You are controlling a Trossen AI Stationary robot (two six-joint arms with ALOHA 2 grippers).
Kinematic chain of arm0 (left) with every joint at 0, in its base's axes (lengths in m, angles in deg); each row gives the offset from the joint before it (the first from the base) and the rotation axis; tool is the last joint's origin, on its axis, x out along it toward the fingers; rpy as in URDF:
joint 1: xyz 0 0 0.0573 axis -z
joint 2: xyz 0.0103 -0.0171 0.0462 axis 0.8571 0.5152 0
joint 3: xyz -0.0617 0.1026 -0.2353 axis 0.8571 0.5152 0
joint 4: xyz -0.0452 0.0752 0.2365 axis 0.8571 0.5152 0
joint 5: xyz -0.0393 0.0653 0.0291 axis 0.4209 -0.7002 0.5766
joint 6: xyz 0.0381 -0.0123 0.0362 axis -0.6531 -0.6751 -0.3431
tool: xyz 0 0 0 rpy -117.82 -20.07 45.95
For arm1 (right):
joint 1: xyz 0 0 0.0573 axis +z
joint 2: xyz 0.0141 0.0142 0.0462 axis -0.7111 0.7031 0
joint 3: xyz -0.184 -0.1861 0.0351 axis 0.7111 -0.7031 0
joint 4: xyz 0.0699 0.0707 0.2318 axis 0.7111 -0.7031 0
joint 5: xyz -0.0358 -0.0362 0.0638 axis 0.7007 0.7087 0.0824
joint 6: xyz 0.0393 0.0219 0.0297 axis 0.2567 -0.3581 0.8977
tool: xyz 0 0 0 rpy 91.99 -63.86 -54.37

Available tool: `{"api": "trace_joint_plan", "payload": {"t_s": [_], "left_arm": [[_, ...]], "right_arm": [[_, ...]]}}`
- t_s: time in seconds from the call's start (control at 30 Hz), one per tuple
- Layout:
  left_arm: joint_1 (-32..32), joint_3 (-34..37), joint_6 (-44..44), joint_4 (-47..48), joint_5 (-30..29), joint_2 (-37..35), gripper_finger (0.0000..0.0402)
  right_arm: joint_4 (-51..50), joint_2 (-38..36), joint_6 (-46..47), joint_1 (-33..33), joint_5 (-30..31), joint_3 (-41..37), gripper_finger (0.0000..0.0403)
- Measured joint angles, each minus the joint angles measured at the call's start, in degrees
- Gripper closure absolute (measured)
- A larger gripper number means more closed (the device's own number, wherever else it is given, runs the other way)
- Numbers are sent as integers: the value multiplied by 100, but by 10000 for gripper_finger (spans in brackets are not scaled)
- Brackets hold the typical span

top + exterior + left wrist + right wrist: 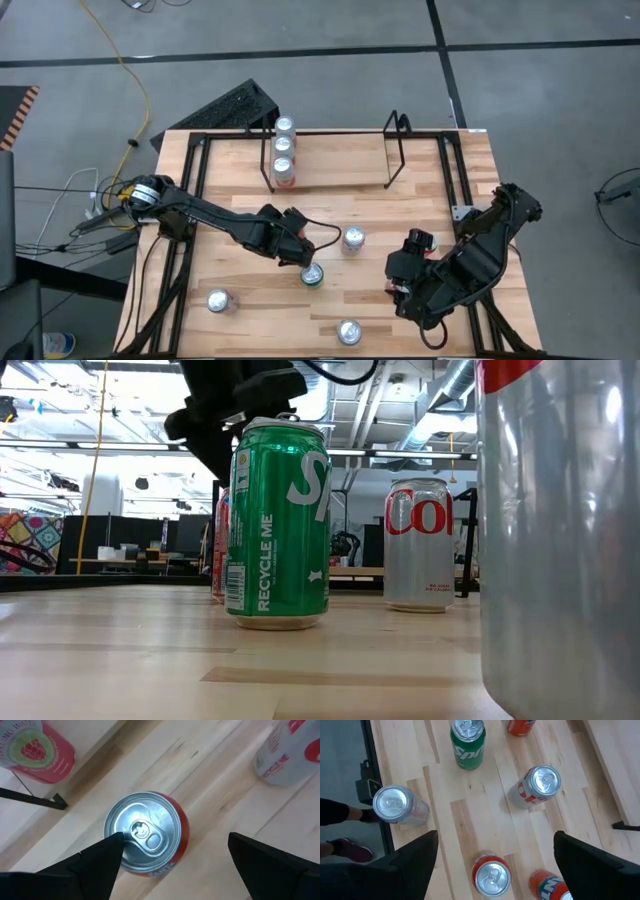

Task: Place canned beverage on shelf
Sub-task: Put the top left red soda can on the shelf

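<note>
We see the red can (142, 827) standing upright on the table (430, 200), in front of the shelf (340, 160) and apart from it. The left gripper (175, 840) hangs over it, fingers spread wide to either side, which we judge is a line-up for a grasp. The shelf's left end already holds three cans (283, 150), so the open span beside them looks like the target. A green can (313, 275) stands just beside. The right gripper (398, 272) waits wide open over the near right of the table. Beyond lie grey floor and a yellow cable (135, 90).
</note>
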Motion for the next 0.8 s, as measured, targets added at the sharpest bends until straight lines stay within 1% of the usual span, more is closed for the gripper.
{"api": "trace_joint_plan", "payload": {"t_s": [0.07, 0.17, 0.3, 0.4, 0.53, 0.63, 0.73, 0.8], "left_arm": [[9, 168, 67, -152, -13, -27, 58], [68, 239, 118, -189, -69, -27, 59], [89, 229, -36, -249, 40, -27, 74], [147, 219, -535, -281, 171, -27, 95], [249, 219, -1423, -253, 332, -37, 124], [277, 222, -1906, -142, 417, -81, 138], [271, 234, -2245, 59, 510, -181, 147], [253, 242, -2345, 225, 468, -281, 150]], "right_arm": [[0, -2, 2, 13, 0, 0, 33], [-1, -2, 2, 36, 0, 0, 33], [-2, -2, 0, 36, -2, 0, 33], [-2, -2, -19, 39, 0, 0, 33], [0, -2, -22, 76, 0, 0, 33], [-2, -4, -16, 129, 2, 0, 33], [-2, -4, -2, 154, 2, 0, 33], [-4, -4, -2, 186, 2, 0, 33]]}}
